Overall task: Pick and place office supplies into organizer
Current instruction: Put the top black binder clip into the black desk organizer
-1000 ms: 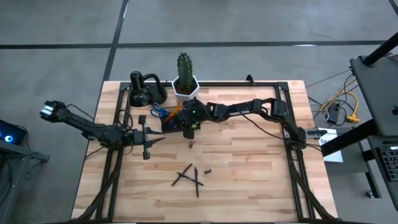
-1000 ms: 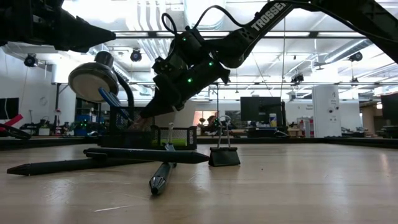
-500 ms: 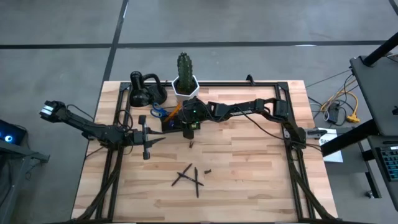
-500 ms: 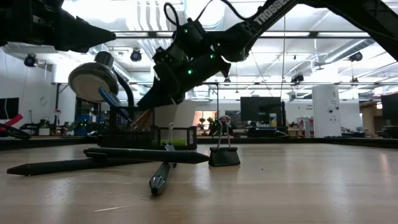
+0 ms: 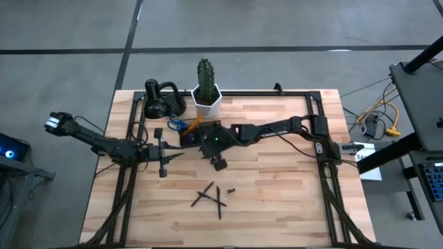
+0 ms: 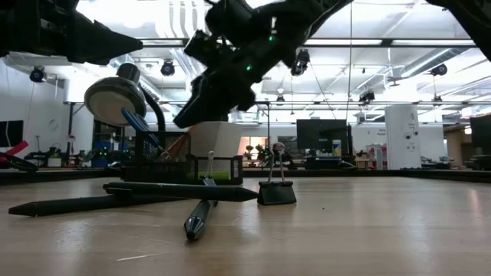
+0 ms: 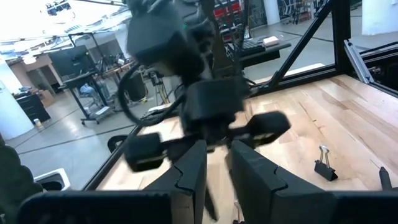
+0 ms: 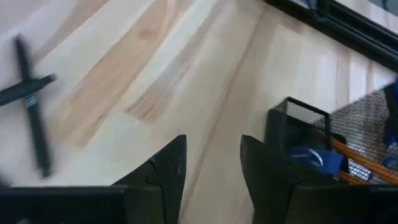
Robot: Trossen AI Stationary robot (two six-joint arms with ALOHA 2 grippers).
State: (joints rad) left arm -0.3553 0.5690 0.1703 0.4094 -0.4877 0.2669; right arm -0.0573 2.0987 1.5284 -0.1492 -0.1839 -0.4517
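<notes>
Right gripper point(image 5: 219, 164) hangs above the table just in front of the organizer point(image 5: 191, 133) — fingers parted, nothing between them. Organizer sits near the cactus pot point(image 5: 207, 100); black pens point(image 5: 210, 196) lie crossed nearer the front. Left gripper point(image 5: 163, 153) waits left of the organizer — fingers nearly together, empty.

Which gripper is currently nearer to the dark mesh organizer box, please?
Right. The right gripper hangs just off the dark mesh organizer box, while the left gripper waits farther away on its other side.
</notes>
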